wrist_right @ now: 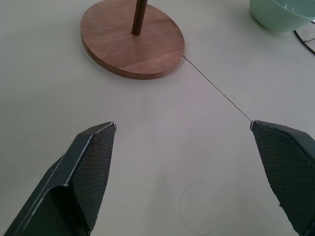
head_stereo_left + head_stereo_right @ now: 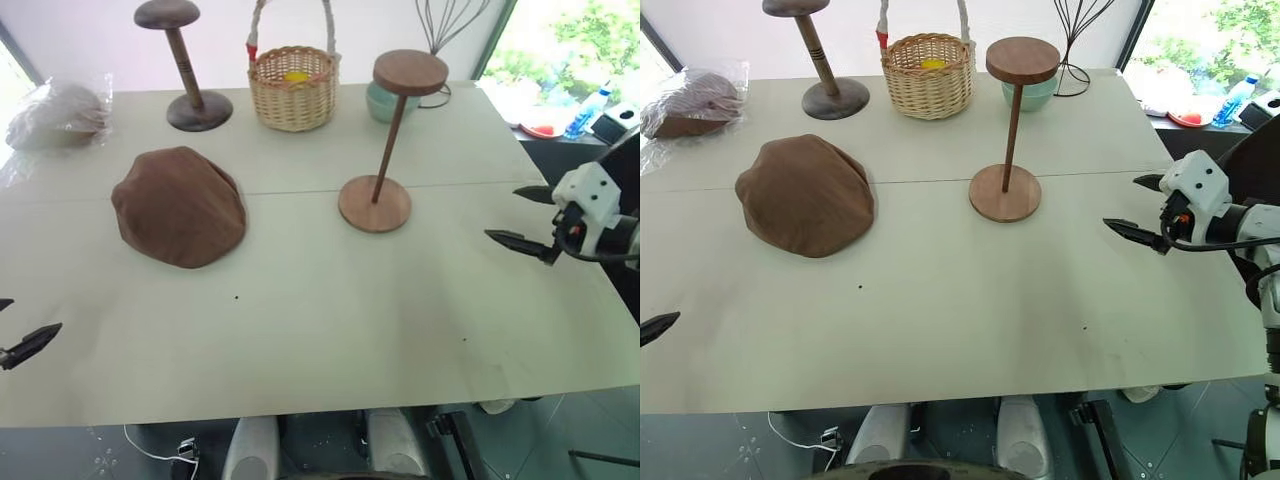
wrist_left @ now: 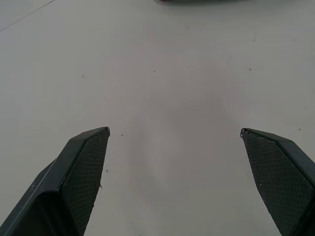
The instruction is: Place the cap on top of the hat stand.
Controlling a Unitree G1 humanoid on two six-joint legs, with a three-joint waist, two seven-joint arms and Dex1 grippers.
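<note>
The brown fabric cap (image 2: 180, 207) lies flat on the white table (image 2: 320, 330), left of centre. To its right stands the hat stand (image 2: 388, 140), a reddish-brown slanted rod with a bare round top disc and a round base (image 1: 133, 38). At the table's right edge my right gripper (image 2: 525, 215) hangs open and empty, pointing toward the stand's base. My left gripper (image 3: 174, 132) is open and empty over bare table at the front left, well short of the cap; one of its fingertips (image 2: 35, 342) shows in the left eye view.
A darker, shorter stand (image 2: 185, 70) is at the back left. A wicker basket (image 2: 293, 85) stands beside it, and a mint bowl (image 2: 1032, 95) sits behind the hat stand. A clear plastic bag (image 2: 58, 112) lies at the far left. Black wire loops (image 2: 1075, 40) rise at the back right.
</note>
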